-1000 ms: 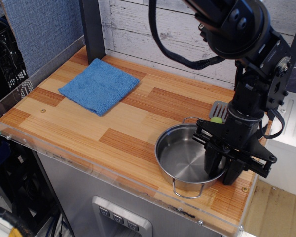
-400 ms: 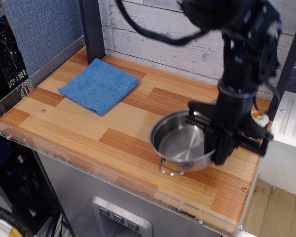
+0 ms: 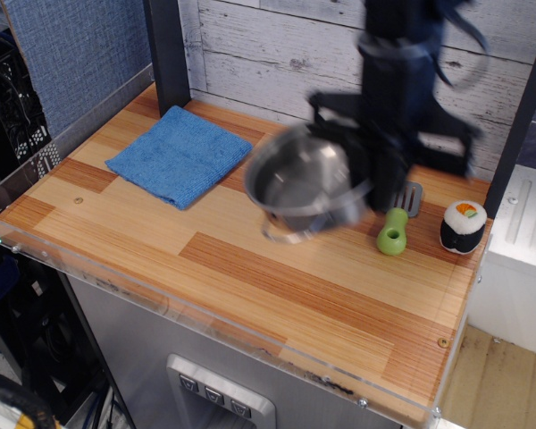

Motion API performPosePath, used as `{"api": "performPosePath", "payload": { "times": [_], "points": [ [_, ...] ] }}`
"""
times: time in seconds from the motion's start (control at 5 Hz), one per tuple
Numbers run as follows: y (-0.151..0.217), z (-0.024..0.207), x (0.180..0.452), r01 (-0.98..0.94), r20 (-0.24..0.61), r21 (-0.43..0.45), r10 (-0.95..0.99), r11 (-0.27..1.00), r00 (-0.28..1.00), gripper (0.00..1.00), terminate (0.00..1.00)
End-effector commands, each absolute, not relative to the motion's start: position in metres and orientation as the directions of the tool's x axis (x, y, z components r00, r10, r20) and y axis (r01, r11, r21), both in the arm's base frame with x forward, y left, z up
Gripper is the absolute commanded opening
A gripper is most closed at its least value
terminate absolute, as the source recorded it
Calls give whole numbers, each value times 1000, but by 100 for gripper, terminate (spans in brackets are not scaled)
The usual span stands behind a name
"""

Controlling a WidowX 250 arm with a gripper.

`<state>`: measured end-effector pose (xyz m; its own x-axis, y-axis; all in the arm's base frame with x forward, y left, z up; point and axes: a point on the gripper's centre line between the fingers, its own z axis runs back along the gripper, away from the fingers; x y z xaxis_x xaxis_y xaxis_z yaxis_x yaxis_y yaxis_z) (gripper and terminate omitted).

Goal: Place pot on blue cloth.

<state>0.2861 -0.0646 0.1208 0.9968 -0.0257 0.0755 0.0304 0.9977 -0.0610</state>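
Pot time: the shallow round shiny steel pot is up in the air, tilted, over the middle of the striped wooden table. The picture of it is blurry. The black robot fingers pinch its right side, on the rim, so they are closed on the pot.

The square bright-blue towel cloth lies flat near the back left corner, just left of the pot.

I think the pot is hard, smooth and slippery. It looks fairly light, but held by one side it tips down on the other. The rim is a good place to hold, because the thin wire handles are small and springy. The cloth is soft, so the pot should sit down gently on it.

A moment ago the pot was lower, near the front right of the table. Now it is higher and further left, closer to the cloth. A green-handled spatula and a small sushi roll toy now show on the right.
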Motion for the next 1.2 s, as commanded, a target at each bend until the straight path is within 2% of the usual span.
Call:
{"api": "performPosePath", "payload": {
  "times": [0.0,0.2,0.4,1.0],
  "points": [
    [27,127,317,-171,113,-25,172,985,979,0,0],
    [70,115,322,-250,93,21,247,968,965,0,0],
    [92,105,324,-295,71,49,291,954,954,0,0],
    [130,71,343,-328,10,117,329,937,944,0,0]
  ]
}}
